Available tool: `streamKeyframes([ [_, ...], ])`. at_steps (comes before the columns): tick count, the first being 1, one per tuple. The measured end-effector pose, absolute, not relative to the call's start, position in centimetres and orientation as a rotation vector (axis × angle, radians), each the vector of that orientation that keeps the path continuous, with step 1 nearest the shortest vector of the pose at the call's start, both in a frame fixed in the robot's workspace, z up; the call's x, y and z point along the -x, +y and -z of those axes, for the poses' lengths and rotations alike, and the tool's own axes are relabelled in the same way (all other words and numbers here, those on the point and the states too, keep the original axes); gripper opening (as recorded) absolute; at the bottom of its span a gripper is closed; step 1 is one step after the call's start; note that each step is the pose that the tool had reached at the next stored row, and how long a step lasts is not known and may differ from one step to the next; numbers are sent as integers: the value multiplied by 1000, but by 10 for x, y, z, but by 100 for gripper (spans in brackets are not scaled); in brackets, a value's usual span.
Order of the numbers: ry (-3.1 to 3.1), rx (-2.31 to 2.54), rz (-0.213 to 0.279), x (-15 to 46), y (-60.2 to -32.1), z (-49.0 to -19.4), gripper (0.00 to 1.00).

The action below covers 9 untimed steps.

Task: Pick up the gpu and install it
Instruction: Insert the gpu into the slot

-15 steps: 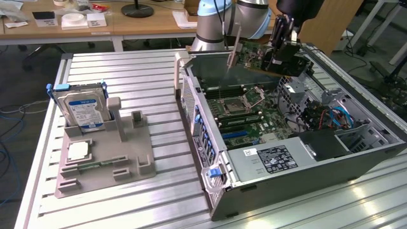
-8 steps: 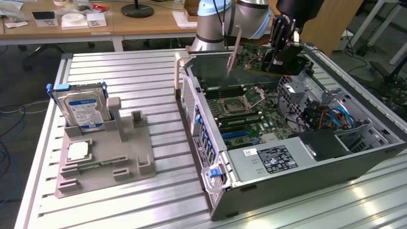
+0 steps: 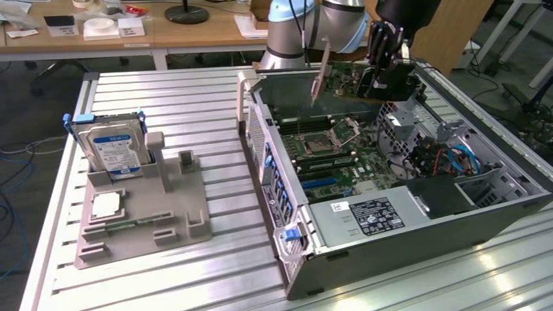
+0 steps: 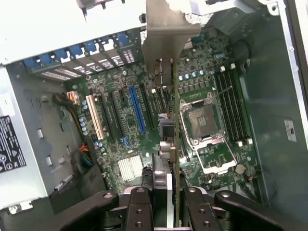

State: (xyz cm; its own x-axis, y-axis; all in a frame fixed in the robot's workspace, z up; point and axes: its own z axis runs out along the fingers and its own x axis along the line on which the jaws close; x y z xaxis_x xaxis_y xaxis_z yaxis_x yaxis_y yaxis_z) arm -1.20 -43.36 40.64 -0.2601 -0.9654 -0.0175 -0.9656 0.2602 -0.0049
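My gripper (image 3: pixel 381 79) is shut on the gpu (image 3: pixel 344 83) and holds it in the air over the far end of the open computer case (image 3: pixel 285 194). The card hangs on edge, its pale metal end bracket (image 3: pixel 320 74) pointing down toward the case's rear wall. In the wrist view the gpu (image 4: pixel 176 144) runs edge-on away from my gripper (image 4: pixel 166 204), with the bracket (image 4: pixel 166 29) at its far end. It is clamped between the black fingers (image 4: pixel 139 207). Below it lies the green motherboard (image 4: pixel 120 139) with a blue slot (image 4: pixel 137 110); card and board are apart.
Beside the case on the exterior view's left, a grey holder (image 3: pixel 142 220) carries a silver hard drive (image 3: pixel 110 150), a processor chip (image 3: pixel 105 205) and a green memory stick (image 3: pixel 129 225). Inside the case are the power supply (image 3: pixel 367 217), the processor socket (image 4: pixel 204 125) and coloured cables (image 3: pixel 458 159).
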Motion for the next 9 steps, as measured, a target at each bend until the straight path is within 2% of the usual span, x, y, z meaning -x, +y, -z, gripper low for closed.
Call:
streamKeyframes([
  [9, 2348, 2058, -9, 12, -434, -405, 28],
])
